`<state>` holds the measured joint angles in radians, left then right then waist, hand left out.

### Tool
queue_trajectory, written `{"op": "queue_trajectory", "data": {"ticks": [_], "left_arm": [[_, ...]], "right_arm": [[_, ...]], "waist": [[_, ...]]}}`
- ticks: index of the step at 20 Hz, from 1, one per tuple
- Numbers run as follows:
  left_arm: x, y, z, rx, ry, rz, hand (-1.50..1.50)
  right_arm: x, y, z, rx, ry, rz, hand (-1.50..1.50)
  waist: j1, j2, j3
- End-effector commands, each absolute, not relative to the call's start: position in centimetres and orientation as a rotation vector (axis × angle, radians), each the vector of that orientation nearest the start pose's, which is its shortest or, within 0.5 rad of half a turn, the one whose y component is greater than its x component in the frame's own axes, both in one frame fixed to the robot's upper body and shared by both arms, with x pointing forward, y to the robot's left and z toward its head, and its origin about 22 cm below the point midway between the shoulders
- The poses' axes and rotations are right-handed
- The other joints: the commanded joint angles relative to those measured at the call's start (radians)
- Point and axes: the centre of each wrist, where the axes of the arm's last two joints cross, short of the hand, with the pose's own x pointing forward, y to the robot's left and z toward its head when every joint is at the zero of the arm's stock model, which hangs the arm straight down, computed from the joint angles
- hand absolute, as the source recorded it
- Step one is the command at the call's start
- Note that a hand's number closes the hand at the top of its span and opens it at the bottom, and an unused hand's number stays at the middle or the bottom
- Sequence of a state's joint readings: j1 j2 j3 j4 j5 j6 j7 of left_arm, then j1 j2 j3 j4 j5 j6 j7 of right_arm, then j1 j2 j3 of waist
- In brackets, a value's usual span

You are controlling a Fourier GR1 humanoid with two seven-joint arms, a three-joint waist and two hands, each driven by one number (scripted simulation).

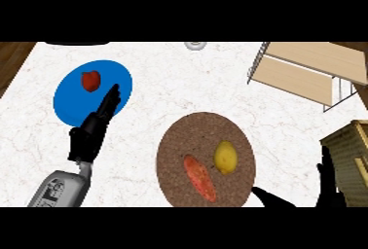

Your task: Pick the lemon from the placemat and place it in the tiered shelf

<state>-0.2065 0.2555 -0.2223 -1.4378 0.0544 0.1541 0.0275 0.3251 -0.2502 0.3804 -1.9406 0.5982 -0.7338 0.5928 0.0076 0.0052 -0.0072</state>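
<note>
The lemon (225, 156) lies on the brown placemat (179, 141) beside a sweet potato (199, 177), not picked up yet, so the right hand (327, 187), empty with fingers spread, must close around it before the tiered shelf (302, 73)

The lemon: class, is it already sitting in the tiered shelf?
No. The lemon lies on the brown placemat beside an orange-red vegetable, apart from the tiered shelf at upper right.

Bright, even light; faint shadows; no glare anywhere.
</note>
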Motion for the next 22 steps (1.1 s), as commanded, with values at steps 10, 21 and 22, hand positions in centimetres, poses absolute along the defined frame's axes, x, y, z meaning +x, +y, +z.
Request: {"op": "queue_trajectory", "data": {"ticks": [10,21,22], "left_arm": [[28.6,21.0,0.6,0.100,-1.584,-0.264,0.00],[28.1,22.5,2.4,0.115,-1.578,-0.290,0.00],[27.8,22.8,1.2,0.107,-1.572,-0.260,0.00]], "right_arm": [[16.9,-14.4,10.1,-0.893,-0.896,0.304,-1.50],[20.0,-9.9,12.3,-0.940,-0.883,0.311,-1.50],[20.6,-9.3,10.6,-0.952,-0.887,0.320,-1.50]], "waist": [[0.003,-0.002,0.002],[0.006,-0.007,0.006],[0.004,-0.004,0.006]]}}
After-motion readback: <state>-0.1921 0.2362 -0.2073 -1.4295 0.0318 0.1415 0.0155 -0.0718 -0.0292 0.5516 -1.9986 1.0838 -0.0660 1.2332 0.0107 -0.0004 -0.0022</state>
